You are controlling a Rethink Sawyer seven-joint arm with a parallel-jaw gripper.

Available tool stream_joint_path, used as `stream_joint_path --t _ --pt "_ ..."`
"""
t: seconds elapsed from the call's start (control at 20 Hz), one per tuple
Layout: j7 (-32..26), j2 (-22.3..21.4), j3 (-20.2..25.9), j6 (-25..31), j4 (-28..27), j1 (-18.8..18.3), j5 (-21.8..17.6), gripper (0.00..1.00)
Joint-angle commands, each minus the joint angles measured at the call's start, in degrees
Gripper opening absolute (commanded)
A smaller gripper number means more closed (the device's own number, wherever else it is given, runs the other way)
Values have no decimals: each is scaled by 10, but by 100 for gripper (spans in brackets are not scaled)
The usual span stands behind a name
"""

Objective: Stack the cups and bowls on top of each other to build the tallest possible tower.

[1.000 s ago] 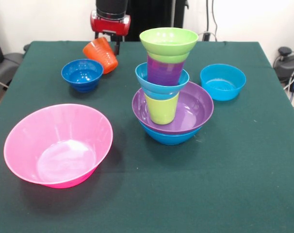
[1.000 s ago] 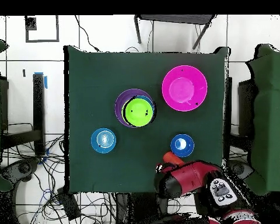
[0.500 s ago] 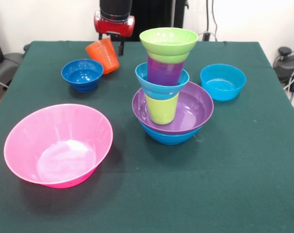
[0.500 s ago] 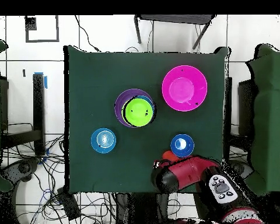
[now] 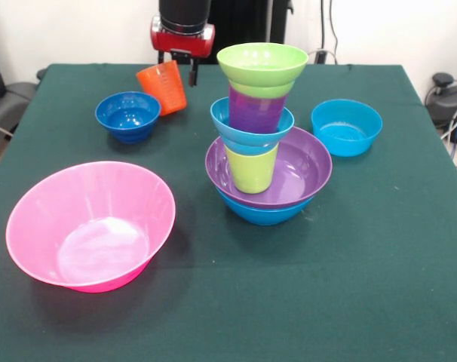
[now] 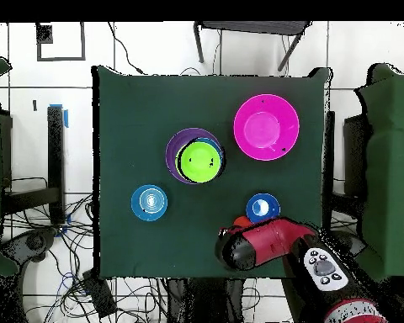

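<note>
Red-and-black arm's tool at the far side of the dark green tabletop, nudging the glossy orange plastic tumbler by its rim. The cup is mouth-up, slightly tilted; whether its base touches the cloth I cannot tell.

The tower stands mid-table, well apart from the cup: blue bowl at the bottom, purple bowl in it, lime green cup, turquoise bowl, purple cup, lime green bowl on top.

Loose pieces: small dark blue bowl just beside the orange cup, turquoise bowl, huge pink bowl.

Step in hand, as I judge it: pushing the orange cup upright. Next it needs standing fully upright on the cloth; the stack looks top-heavy.
</note>
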Motion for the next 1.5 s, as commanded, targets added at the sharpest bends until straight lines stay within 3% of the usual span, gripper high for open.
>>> stream_joint_path --t 0.05,0.95,1.5 --pt "-129 3 86 57 -32 -14 8 100" --pt "-140 -1 118 98 -44 -29 10 100" --pt "-124 4 126 87 -42 -38 -17 100"
